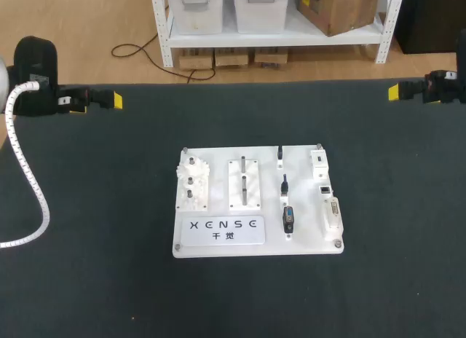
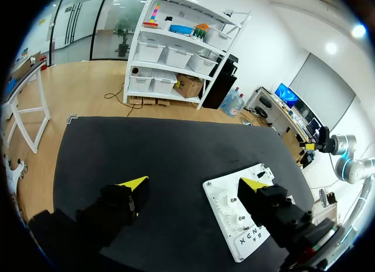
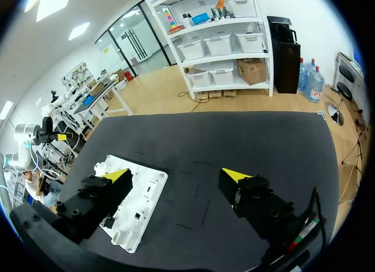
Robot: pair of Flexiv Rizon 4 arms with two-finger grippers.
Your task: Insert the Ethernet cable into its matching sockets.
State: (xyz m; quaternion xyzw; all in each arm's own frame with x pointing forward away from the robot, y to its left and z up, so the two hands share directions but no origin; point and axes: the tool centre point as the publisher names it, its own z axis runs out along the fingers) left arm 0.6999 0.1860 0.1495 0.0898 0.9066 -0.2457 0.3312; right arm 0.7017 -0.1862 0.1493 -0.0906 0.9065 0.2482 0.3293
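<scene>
Ethernet cable (image 1: 285,185): probably the short black plug upright on the white board (image 1: 306,237), near its socket (image 1: 325,188)
Left gripper (image 2: 194,184): spread wide, empty, far from board
Right gripper (image 3: 177,174): fingers apart, empty
Advice: grasp plug squarely, keep it vertical
Views: only head view shows all plugs; wrists show finger gaps

Matt white plastic board (image 1: 218,240)

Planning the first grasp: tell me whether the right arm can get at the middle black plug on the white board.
Likely yes. The right gripper sits open at the far right, and only bare table lies between it and the white board. The middle black plug stands uncovered.
</scene>
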